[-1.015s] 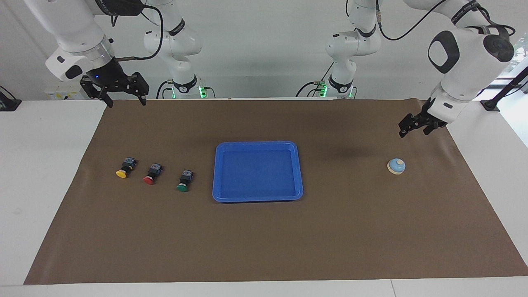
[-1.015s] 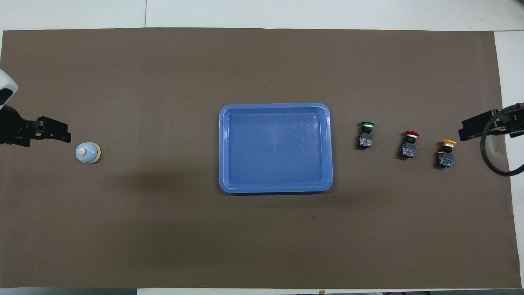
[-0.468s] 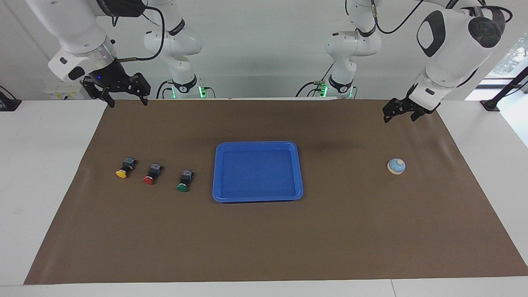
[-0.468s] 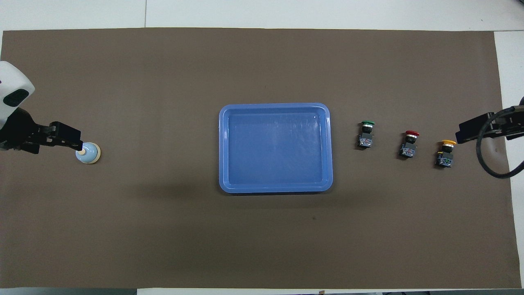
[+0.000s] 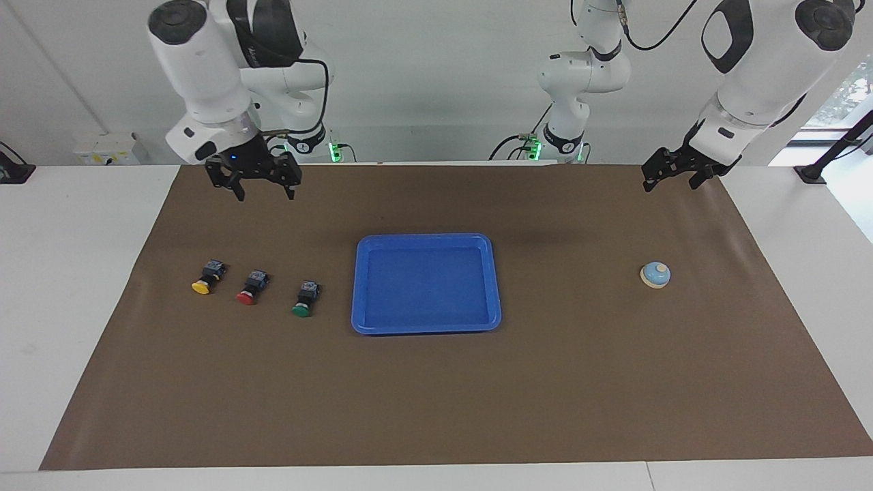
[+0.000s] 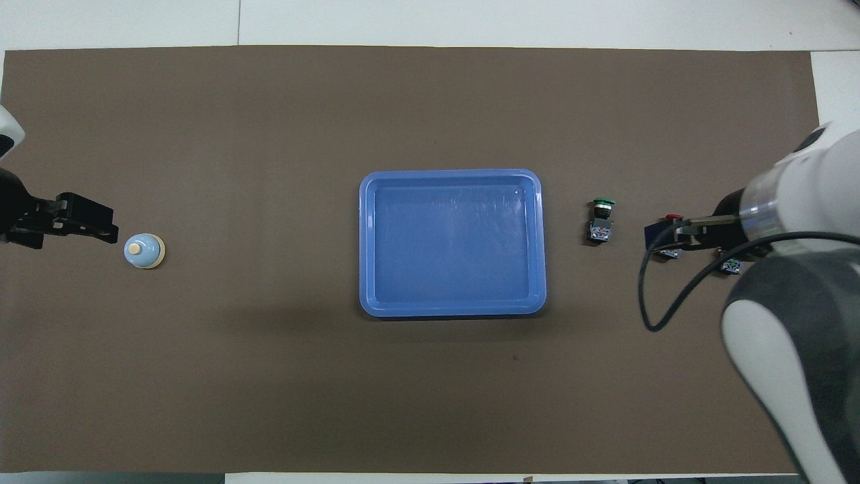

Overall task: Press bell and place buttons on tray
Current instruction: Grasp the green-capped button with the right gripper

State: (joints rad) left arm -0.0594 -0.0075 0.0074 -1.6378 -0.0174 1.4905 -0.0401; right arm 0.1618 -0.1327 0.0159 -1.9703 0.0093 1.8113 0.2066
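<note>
Clock directions are read on the overhead view, with twelve o'clock pointing away from the robots.

- The right gripper (image 5: pixel 264 194) is seen with its jaws spread and nothing between them. It is raised well above the brown mat (image 5: pixel 436 395). From overhead it covers the red-capped black push-button switch (image 5: pixel 251 288).
- A slip is judged likely if the jaws are lowered off-centre. The three switches lie on their sides, so a round cap could roll or be nudged into its neighbour.
- A switch released from too high could bounce on the tray or tip over its rim.
- The left gripper (image 5: pixel 668 184) is also seen spread and empty. It hangs in the air at about ten o'clock from the small light-blue domed bell with a cream knob (image 5: pixel 655 275).
- With the jaws spread, the knob could be straddled rather than pressed. A glancing push could slide the light bell across the mat.
- The yellow-capped switch (image 5: pixel 204 279) lies nearest the robots. The red one and then the green-capped one (image 5: pixel 304 300) each lie slightly farther away. All three are at three o'clock from the tray, with their caps pointing to twelve.
- The flat bright-blue rectangular plastic tray with a raised rim (image 5: pixel 426 238) sits mid-mat and holds nothing.
- The bell stands upright at the tray's nine o'clock, well apart from it.
</note>
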